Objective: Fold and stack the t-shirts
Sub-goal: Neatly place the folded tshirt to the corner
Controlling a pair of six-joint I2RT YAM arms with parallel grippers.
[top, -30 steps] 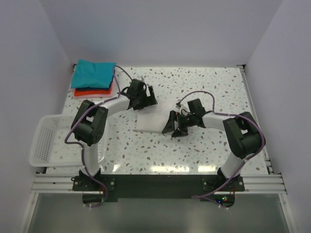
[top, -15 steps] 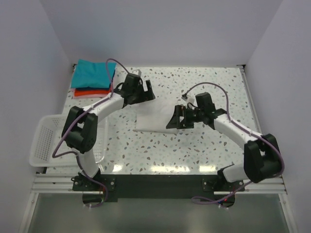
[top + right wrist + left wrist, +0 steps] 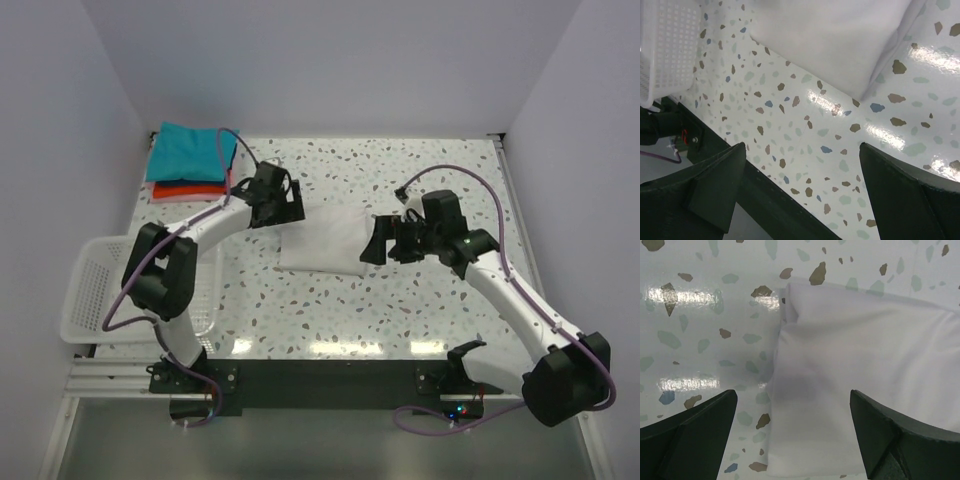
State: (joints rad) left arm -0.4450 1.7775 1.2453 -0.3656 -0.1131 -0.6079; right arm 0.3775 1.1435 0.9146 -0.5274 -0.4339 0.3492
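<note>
Hidden: red shirt [image 3: 183, 189] mostly under teal shirt [image 3: 190, 150], far-left corner; white shirt [image 3: 322, 243], folded at centre of table [image 3: 440, 170], side edges masked from above by both claws.
Claws: left gripper [image 3: 284, 203] gaping, empty, over its left edge; right gripper [image 3: 373, 243] gaping, empty, at its right corner.
Wrist views only: cloth lies below the spread fingers; basket [image 3: 665, 45] cut off in right wrist view.

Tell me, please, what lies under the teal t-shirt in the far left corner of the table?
Under the teal t-shirt lies a red-orange t-shirt, only its near edge showing. The rest is covered, so anything else beneath cannot be fully seen.
</note>
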